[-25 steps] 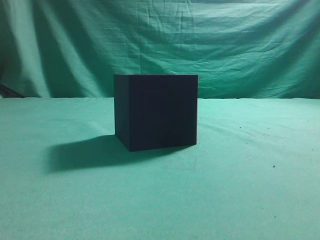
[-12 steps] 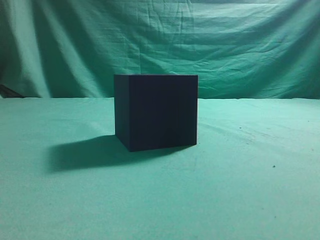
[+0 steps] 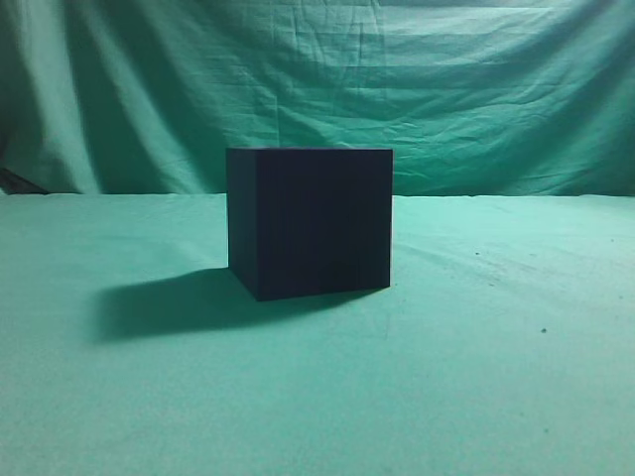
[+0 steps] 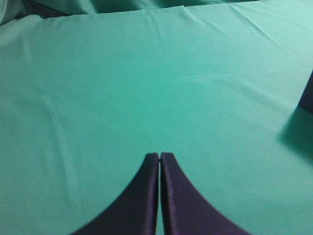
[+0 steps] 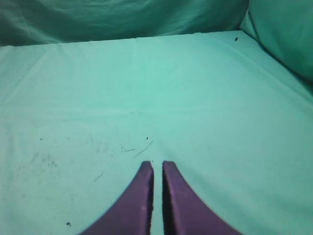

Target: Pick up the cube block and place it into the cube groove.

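The cube groove [image 3: 310,221], a large dark navy-black box, stands on the green cloth at the middle of the exterior view. A dark corner of it [image 4: 308,95] shows at the right edge of the left wrist view. The small cube block is out of view in every frame. My left gripper [image 4: 160,155] is shut and empty over bare cloth. My right gripper [image 5: 157,164] is shut with a thin slit between the fingers, empty, over bare cloth. Neither gripper shows in the exterior view.
Green cloth [image 3: 476,377] covers the table and hangs as a backdrop [image 3: 446,89]. The box casts a shadow to its left [image 3: 169,302]. Small dark specks and threads lie on the cloth ahead of the right gripper [image 5: 139,147].
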`<act>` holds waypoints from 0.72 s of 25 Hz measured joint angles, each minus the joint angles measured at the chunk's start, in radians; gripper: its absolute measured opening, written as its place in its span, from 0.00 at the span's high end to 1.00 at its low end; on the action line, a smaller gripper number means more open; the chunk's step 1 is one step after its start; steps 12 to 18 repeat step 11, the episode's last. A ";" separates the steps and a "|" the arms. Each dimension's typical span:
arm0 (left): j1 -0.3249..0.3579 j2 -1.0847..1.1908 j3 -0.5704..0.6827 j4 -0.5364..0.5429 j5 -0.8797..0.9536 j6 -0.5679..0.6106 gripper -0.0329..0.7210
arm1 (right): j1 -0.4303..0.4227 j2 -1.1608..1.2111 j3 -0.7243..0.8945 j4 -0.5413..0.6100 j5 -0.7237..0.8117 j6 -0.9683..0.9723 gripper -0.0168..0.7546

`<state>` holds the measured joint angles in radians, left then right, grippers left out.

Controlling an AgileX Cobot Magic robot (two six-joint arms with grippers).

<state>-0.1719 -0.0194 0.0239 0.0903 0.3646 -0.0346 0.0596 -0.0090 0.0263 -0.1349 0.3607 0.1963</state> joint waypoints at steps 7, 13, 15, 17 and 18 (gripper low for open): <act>0.000 0.000 0.000 0.000 0.000 0.000 0.96 | 0.000 0.000 0.000 0.000 0.012 0.000 0.98; 0.000 0.000 0.000 0.000 0.000 0.000 0.96 | 0.000 0.000 0.000 0.000 0.014 0.000 0.98; 0.000 0.000 0.000 0.000 0.000 0.000 0.96 | 0.000 0.000 0.000 0.000 0.014 0.000 0.98; 0.000 0.000 0.000 0.000 0.000 0.000 0.96 | 0.000 0.000 0.000 0.000 0.014 0.000 0.98; 0.000 0.000 0.000 0.000 0.000 0.000 0.96 | 0.000 0.000 0.000 0.000 0.014 0.000 0.98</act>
